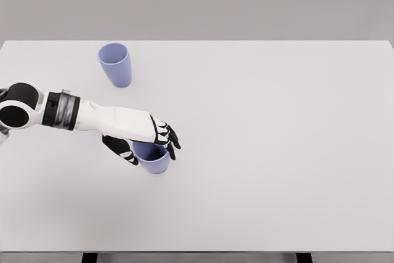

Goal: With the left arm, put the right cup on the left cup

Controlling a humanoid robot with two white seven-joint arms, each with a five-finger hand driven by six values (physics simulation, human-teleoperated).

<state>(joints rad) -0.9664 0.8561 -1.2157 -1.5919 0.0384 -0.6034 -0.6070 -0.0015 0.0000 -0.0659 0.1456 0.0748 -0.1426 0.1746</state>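
**Left hand closes round near cup on white table**

While one lilac cup (115, 63) stands alone toward the far left of the table (277, 140), the robot's left hand (149, 141) wraps round a second cup (154, 157) nearer the camera. That second cup, the same pale lilac as the first, sits left of the table's middle and somewhat to the right of the far one; the two are well apart, with bare white surface between them.

The left arm (92, 115) comes in from the left edge, its black-and-white shoulder joint at the margin, a grey band behind the white forearm. It reaches rightward and slightly toward the near side. The hand lies over the cup's rim: the dark fingers (169, 137) curl over the far side of the cup, while the thumb (123, 150) comes down against its near-left side, so the cup's upper part is partly hidden and only its lower body shows below the palm. The fingers are curled in a grasp on the cup. Whether its base rests on the table or is just off it cannot be told from this view.

The far cup stands upright, open mouth up, narrowing toward its base, untouched. A grey wall (197, 1) runs behind the table's far edge.
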